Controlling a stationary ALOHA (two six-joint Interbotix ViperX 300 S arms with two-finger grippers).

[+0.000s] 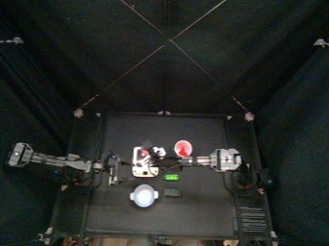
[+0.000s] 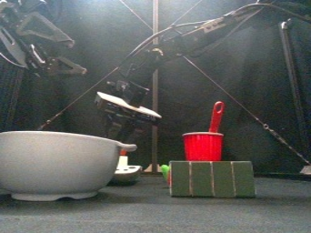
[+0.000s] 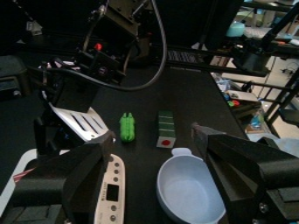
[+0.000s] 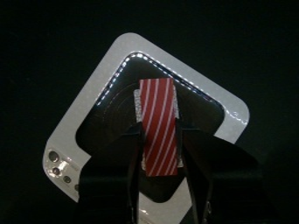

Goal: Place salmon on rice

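In the right wrist view the salmon (image 4: 156, 114), a red strip with thin white stripes, sticks out from between the jaws of my right gripper (image 4: 158, 164), which is shut on its near end. Below it lies a white toy stove with a dark top (image 4: 117, 66). From the front, the right gripper (image 2: 127, 102) hangs well above the table. From above it is over the white stove (image 1: 141, 161) left of centre. The rice shows white under the salmon in the right wrist view. My left gripper (image 3: 149, 149) stands open, holding nothing, just left of the stove.
A white bowl (image 2: 55, 159) sits at the table's front, also seen from the left wrist (image 3: 187, 188). A row of green blocks (image 2: 213, 179) stands in front of a red cup (image 2: 205, 146). The red cup stands right of the stove.
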